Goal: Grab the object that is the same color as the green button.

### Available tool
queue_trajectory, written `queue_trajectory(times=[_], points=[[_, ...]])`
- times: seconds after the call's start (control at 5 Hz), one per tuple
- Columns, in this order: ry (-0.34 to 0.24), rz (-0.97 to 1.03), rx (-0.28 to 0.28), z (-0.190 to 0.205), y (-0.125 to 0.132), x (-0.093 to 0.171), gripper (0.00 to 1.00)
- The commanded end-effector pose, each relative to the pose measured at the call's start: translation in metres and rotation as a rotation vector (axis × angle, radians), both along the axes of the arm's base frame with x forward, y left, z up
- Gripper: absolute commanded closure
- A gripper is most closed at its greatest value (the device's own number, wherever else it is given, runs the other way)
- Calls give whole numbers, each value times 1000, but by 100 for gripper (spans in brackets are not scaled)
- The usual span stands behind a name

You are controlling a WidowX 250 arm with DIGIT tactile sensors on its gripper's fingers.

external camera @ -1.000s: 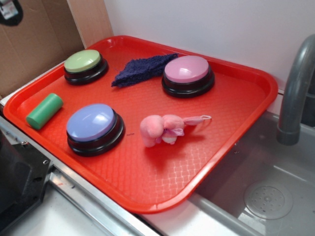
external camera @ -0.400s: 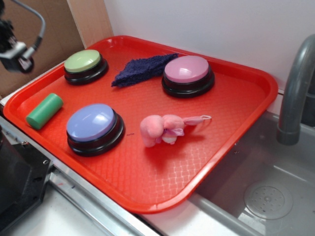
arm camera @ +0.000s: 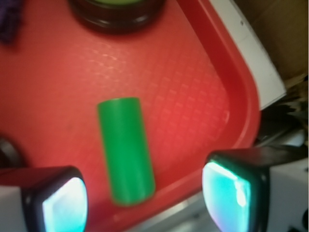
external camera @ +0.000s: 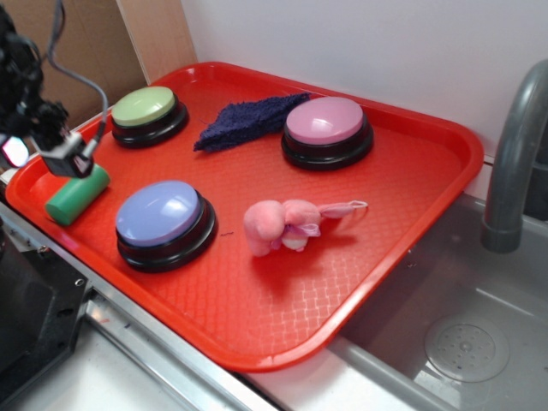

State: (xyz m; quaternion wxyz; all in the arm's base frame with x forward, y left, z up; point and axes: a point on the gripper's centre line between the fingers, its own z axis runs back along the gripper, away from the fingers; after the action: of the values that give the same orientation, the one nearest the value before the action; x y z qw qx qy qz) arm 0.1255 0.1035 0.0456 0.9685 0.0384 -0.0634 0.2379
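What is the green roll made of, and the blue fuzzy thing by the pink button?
The green cylinder looks like solid plastic or painted wood: smooth, matte, even colour, no seams showing. Which one, the pictures cannot settle. The dark blue cloth looks like terry or microfibre fabric: its surface is nubbly and its edges are ragged and limp.

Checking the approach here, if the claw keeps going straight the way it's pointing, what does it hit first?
Most likely the green cylinder, which lies on the red tray between the open claw fingers in the wrist view. Depth is unclear, so the fingers may reach the tray beside it.
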Motion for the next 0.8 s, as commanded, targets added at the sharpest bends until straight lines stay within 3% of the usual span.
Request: queue_trajectory(times=[0.0,0.2,0.4,0.6], points=[[-28,3,-1,-31,10,9,0],[-15,-35,-10,-34,3,13,100],[-31,-62,-30,-35,0,17,100],[-2,-96,-26,-25,-2,23,100]])
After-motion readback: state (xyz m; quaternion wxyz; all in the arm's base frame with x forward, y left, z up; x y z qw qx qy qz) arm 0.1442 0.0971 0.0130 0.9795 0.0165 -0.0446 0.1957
